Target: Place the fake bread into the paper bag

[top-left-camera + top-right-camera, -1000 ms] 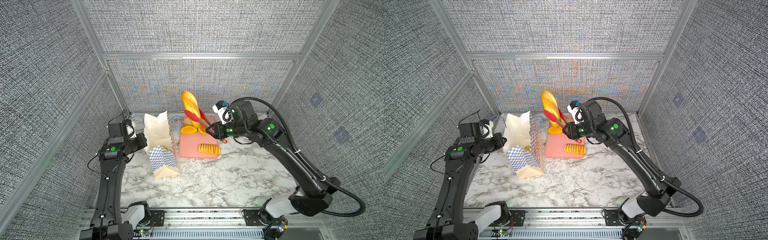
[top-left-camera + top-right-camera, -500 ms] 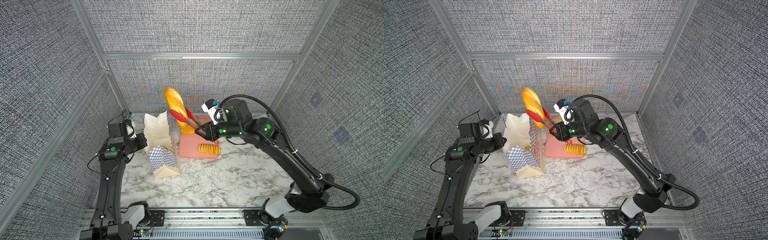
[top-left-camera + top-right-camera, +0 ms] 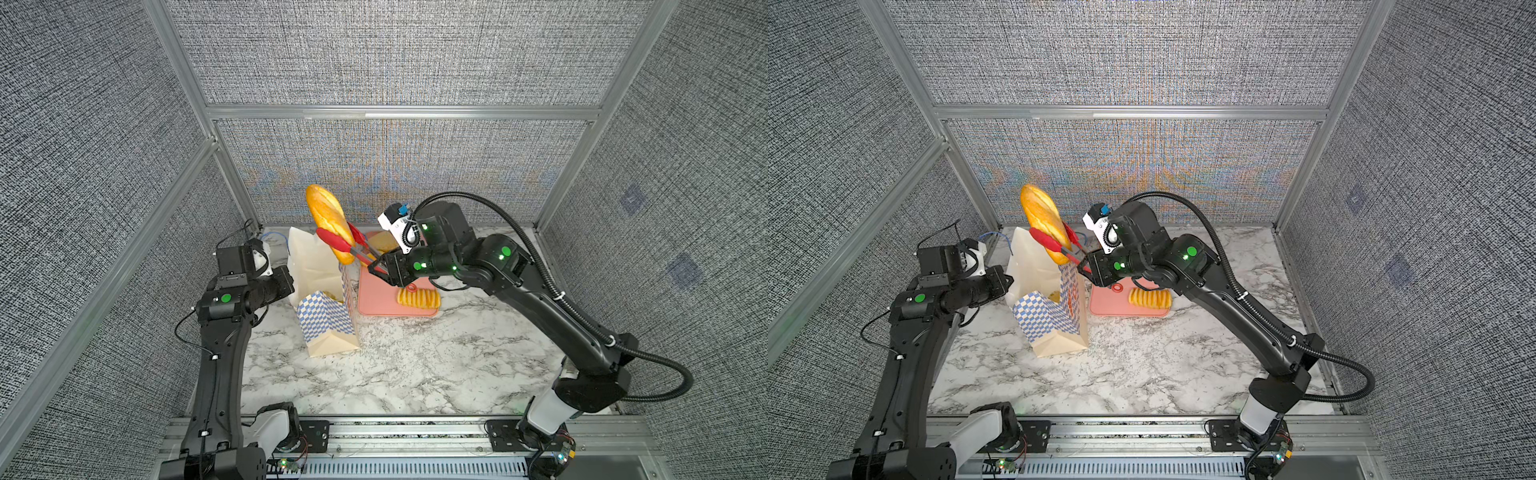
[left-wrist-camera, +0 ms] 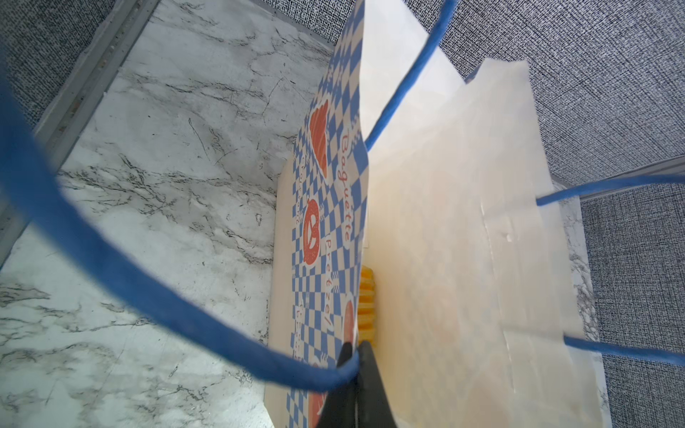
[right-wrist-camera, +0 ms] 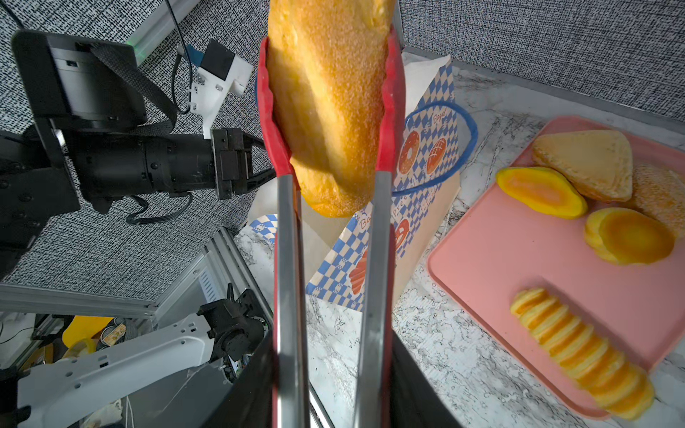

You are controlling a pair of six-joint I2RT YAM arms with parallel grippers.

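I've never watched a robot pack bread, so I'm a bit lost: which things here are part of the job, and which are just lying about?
Part of the job: long loaf, held in red tongs by right gripper; paper bag, pinched by left gripper; ridged roll, triangular piece and round bun, waiting.
Just there: pink tray; marble table.

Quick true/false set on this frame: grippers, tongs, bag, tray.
1. The right gripper grips the long loaf directly. False: it grips the red tongs, which clamp the loaf.
2. The left gripper is shut on the rim of the paper bag. True.
3. The pink tray is bare. False: a ridged roll and a triangular piece lie on it, among others.
4. The bag stands upright. True.
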